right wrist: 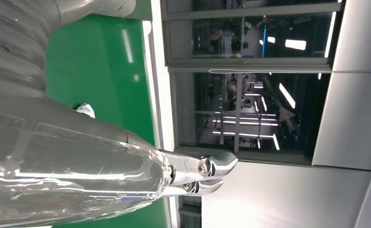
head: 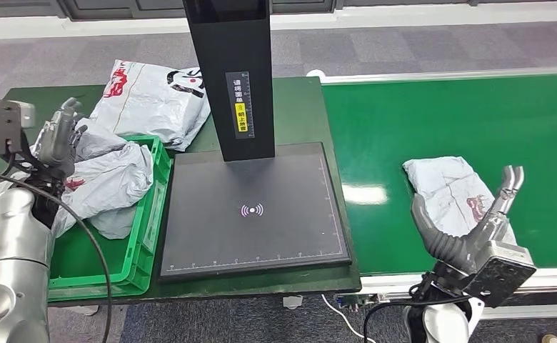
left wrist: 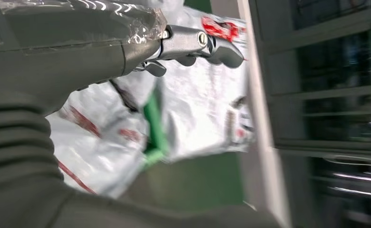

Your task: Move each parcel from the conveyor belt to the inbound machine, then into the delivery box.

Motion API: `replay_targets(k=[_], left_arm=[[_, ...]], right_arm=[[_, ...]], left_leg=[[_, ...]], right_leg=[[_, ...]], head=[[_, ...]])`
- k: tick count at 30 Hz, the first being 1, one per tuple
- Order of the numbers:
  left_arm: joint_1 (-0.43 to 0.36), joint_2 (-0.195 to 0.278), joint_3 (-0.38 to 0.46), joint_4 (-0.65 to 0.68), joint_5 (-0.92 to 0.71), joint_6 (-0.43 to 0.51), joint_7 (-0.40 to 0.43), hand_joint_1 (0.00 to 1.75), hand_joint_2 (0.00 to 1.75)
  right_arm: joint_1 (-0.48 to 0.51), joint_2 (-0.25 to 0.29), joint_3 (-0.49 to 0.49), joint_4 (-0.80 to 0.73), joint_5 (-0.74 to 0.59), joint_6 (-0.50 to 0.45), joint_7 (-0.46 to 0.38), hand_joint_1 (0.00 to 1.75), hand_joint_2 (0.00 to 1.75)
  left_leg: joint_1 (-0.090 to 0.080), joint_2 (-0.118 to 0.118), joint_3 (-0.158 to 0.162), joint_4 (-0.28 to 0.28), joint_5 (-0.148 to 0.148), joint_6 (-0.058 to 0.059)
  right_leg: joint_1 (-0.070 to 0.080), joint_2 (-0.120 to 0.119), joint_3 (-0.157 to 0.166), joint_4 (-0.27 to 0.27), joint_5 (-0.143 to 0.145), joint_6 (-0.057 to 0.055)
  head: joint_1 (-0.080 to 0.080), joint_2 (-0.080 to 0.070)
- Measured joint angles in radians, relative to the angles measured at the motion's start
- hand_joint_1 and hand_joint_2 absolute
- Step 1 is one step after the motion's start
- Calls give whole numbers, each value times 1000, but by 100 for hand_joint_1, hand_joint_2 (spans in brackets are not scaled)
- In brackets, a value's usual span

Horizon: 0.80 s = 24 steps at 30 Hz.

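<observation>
A crumpled grey parcel (head: 447, 187) with red print lies on the green conveyor belt (head: 440, 121) at the right. My right hand (head: 475, 229) hovers at the parcel's near edge, thumb and fingers spread wide and holding nothing. In the right wrist view the right hand (right wrist: 193, 175) reaches out straight beside the belt (right wrist: 98, 61). The inbound machine's black scan plate (head: 254, 236) lies bare in the middle. The green delivery box (head: 143, 236) at the left holds grey parcels (head: 111, 182). My left hand (head: 58, 139) is raised above them, fingers apart and empty. The left wrist view shows the left hand (left wrist: 193, 45) over the parcels (left wrist: 198, 109).
The machine's black column (head: 233, 71) rises from the plate's far edge. Another grey parcel (head: 154, 96) lies on the green table behind the box. The box rim (left wrist: 155, 128) stands between my left hand and the plate. Grey floor lies beyond the table.
</observation>
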Motion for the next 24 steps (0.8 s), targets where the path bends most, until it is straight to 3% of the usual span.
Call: replay_targets(k=[8,24], left_arm=[[41,0,0,-136,94,-10,40,0,0],[56,0,0,-181,97,-10,40,0,0]], right_arm=[[8,-12,0,0,0,-4,3,0,175],[10,-15,0,0,0,-4,2,0,175]], left_leg=[[0,-1,-1,0,0,0],[0,-1,-1,0,0,0]], right_leg=[[0,0,0,0,0,0],[0,0,0,0,0,0]], head=[[0,0],[0,0]])
